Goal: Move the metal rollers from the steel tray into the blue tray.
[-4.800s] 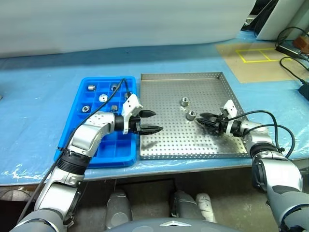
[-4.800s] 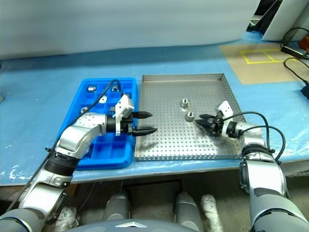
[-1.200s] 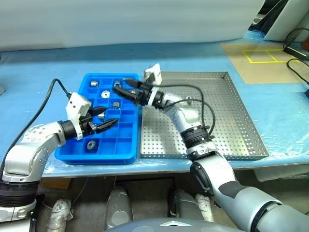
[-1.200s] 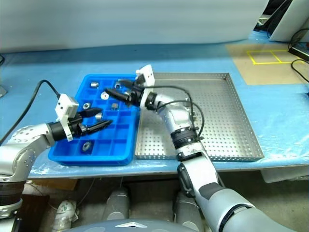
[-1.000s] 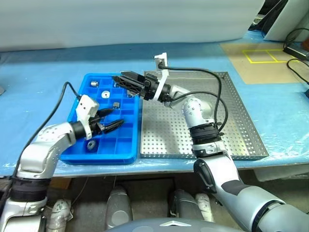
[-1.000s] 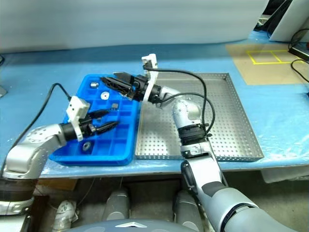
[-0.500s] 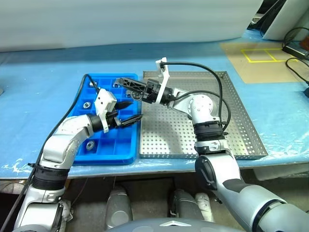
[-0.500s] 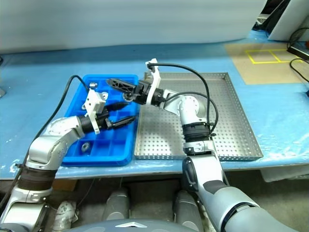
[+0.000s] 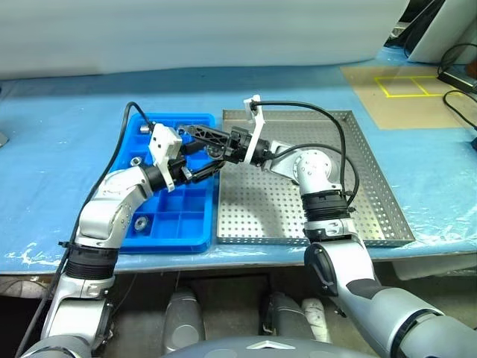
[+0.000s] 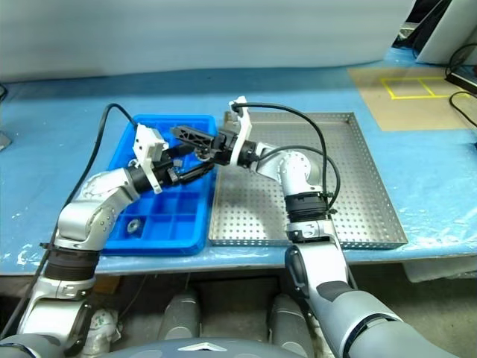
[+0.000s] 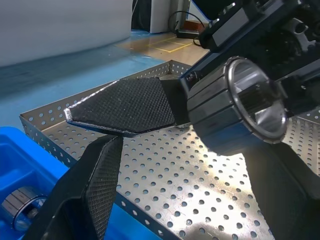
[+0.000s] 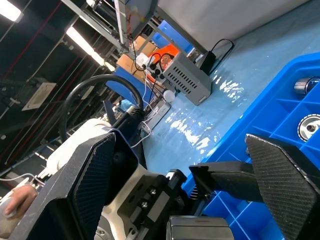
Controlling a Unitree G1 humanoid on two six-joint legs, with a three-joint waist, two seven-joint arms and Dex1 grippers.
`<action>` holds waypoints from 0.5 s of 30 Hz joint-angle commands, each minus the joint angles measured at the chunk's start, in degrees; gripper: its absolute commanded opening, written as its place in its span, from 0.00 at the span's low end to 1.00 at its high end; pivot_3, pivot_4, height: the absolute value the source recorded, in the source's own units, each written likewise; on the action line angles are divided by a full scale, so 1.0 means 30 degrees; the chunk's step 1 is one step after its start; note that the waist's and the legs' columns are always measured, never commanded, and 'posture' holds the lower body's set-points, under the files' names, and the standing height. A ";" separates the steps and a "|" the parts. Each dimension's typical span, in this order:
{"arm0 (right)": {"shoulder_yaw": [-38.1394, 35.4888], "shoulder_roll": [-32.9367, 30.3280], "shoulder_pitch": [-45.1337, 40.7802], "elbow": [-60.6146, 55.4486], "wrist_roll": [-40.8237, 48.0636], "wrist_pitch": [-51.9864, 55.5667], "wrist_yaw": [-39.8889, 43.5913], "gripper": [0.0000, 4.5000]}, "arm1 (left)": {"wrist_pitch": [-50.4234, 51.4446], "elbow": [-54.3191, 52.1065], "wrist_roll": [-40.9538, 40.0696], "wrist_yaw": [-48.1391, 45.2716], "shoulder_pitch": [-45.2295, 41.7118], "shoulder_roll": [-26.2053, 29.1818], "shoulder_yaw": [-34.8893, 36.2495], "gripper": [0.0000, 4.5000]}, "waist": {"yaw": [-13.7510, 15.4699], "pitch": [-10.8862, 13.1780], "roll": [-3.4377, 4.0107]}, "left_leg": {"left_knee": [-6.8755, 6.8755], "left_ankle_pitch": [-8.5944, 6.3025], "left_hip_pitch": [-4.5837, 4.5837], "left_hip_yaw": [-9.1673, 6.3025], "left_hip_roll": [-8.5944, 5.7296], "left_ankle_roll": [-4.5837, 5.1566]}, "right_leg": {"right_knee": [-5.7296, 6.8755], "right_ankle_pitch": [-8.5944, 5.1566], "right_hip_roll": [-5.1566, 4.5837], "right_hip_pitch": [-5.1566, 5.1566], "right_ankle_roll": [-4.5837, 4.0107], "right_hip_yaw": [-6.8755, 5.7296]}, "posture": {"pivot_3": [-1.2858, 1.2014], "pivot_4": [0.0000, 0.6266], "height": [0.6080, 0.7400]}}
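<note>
Rollers: metal rollers [image 9: 139,222] lie in compartments of the blue tray [image 9: 195,242], several at its far left, one near its left front. Steel tray [image 9: 358,216], just right of the blue tray, shows no roller on its visible perforated floor. Left claw [image 9: 200,160] and right claw [image 9: 200,139] hang close together above the blue tray's right edge, both spread wide, with a roller still at the right claw. Support: desk [image 9: 52,142] under blue sheeting. Step, as judged: transfer is not yet complete. Next move calls for getting that roller into the blue tray without tangling the arms, then checking the steel tray beneath them.
</note>
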 commanded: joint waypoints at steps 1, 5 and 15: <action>0.0484 0.0141 -0.0036 -0.0634 0.0126 -0.0220 0.0322 0.97 | -0.0300 -0.0870 -0.0502 -0.0275 -0.0701 -0.0408 -0.0088 0.86 | -0.0001 0.0000 0.0000 | 0.0000 0.0000 0.0002 0.0000 0.0000 0.0000 | 0.0001 0.0000 0.0000 0.0000 0.0000 0.0000 | 0.56 0.24 1.00; 0.0765 0.0075 0.0076 -0.0823 0.0075 -0.0381 0.0449 0.97 | 0.0404 -0.1506 -0.0860 -0.1253 -0.0502 -0.0325 -0.0834 0.86 | -0.0005 0.0000 0.0000 | -0.0002 0.0000 0.0001 0.0000 0.0001 0.0000 | -0.0001 0.0000 -0.0001 -0.0002 0.0000 0.0000 | 0.56 0.24 1.00; 0.0898 -0.0094 0.0307 -0.0663 -0.0057 -0.0778 0.0441 0.97 | 0.1714 -0.2812 -0.2134 -0.2378 -0.0345 0.1313 0.0052 0.86 | -0.0079 0.0001 0.0002 | -0.0003 0.0000 0.0011 0.0001 0.0007 0.0000 | 0.0003 -0.0001 0.0000 -0.0002 -0.0002 0.0000 | 0.55 0.24 1.00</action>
